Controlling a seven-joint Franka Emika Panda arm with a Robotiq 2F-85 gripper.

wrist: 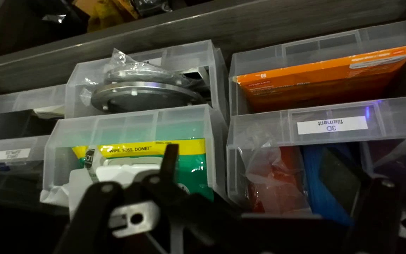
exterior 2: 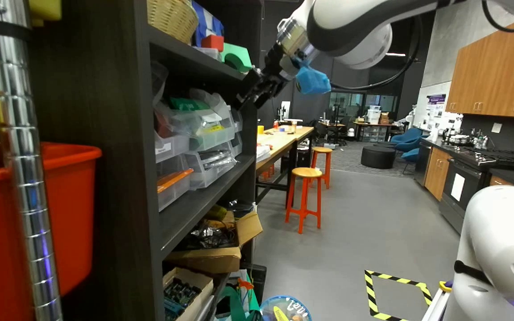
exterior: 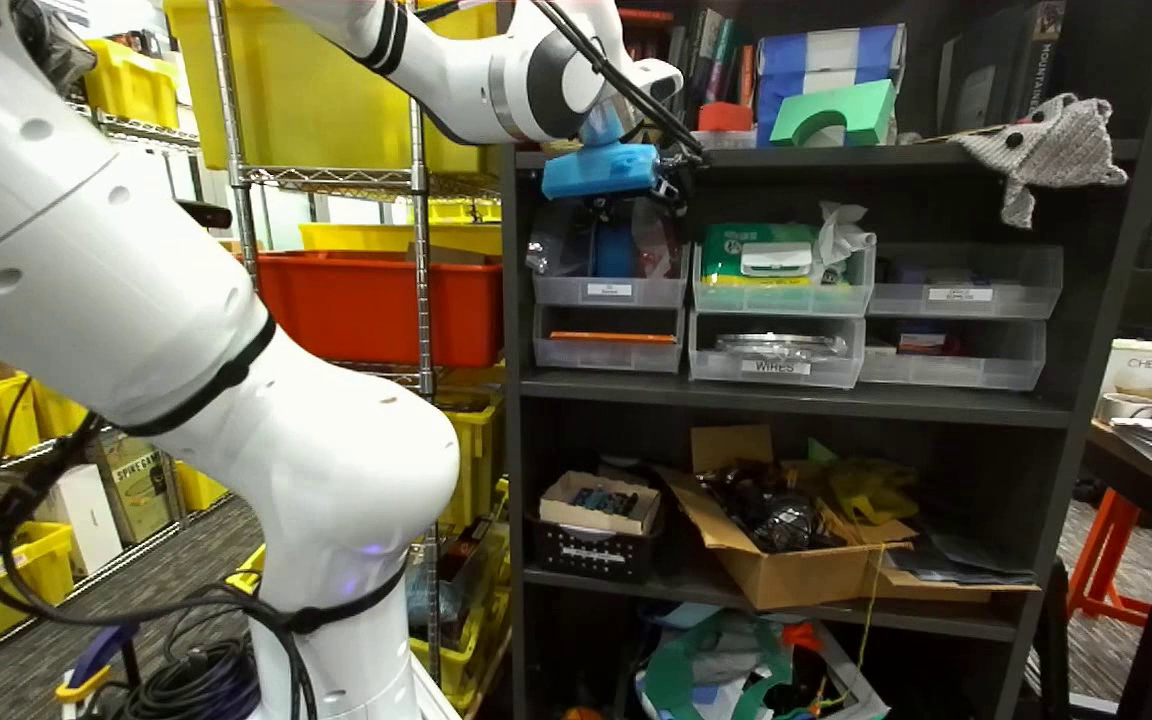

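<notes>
Nothing grasped yet, and here hangs the tool [wrist: 254, 169], fingers spread wide, the wipes pack [wrist: 143, 151] in a clear bin [wrist: 129, 128] ahead of one finger, the filament bin [wrist: 266, 130] ahead of the other!

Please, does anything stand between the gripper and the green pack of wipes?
Partly. The clear bin's front wall covers the bottom edge of the green pack of wipes, and a crumpled white wrapper overlaps one side. The rest appears unobstructed from the gripper.
</notes>
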